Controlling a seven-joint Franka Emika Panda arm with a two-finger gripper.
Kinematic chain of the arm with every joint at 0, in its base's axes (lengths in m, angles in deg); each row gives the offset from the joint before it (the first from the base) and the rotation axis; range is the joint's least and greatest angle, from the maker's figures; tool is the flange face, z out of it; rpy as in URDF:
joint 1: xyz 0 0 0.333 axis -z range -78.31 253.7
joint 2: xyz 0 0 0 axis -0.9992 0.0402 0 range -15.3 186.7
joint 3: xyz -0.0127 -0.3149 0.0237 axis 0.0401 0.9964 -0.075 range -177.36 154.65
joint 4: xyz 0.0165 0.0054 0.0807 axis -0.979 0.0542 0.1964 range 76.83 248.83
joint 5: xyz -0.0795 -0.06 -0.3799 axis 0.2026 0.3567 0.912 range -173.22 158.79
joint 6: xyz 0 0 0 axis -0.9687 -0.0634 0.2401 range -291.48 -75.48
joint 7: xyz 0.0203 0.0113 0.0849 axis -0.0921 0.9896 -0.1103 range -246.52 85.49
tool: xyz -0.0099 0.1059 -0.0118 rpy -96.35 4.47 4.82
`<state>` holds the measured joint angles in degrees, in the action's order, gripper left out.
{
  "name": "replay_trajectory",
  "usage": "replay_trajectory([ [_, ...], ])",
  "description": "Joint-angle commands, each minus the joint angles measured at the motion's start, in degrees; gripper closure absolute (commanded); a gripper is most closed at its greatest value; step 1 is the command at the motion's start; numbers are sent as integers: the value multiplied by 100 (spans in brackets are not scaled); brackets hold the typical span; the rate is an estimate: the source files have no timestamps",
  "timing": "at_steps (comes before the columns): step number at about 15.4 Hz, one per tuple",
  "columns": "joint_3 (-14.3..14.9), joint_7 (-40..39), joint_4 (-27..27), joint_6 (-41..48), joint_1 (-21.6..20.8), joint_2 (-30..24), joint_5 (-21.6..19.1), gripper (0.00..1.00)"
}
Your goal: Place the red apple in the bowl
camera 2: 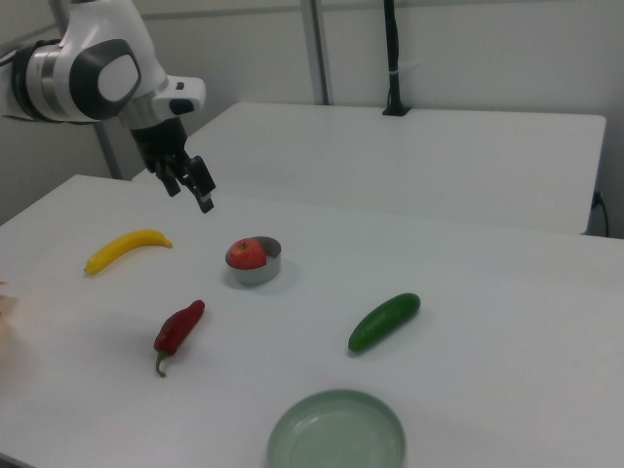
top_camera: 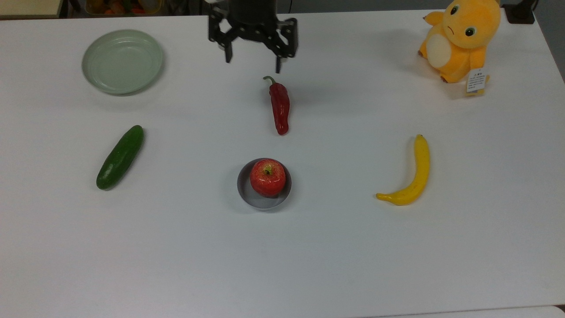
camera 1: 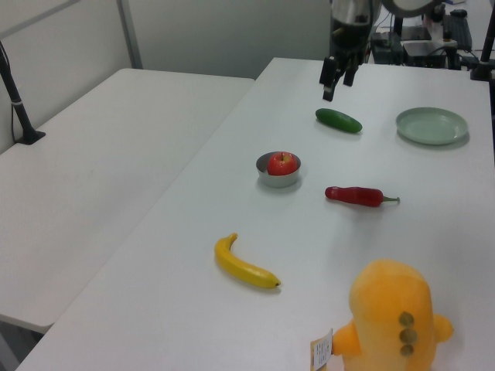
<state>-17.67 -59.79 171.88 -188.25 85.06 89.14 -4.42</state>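
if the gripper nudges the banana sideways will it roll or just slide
Probably slide or pivot: the banana is curved and lies flat on the table, so rolling seems unlikely. Its glossy skin looks smooth, perhaps slippery. It looks stiff.

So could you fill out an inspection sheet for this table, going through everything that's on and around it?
Surface: white table, bare between items.
Job's things: apple sits inside the grey bowl.
Clutter: chili pepper, cucumber, banana, green plate, orange plush toy with a tag.
Claw: the claw is open, empty, raised above the table's far edge in the top view.
Cables: nothing seen.
Surroundings: second white table alongside; grey wall panels behind.
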Motion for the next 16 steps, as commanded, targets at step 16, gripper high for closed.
replay_trajectory([
  [16,667,-597,475,59,-246,-344,-201,0],
])
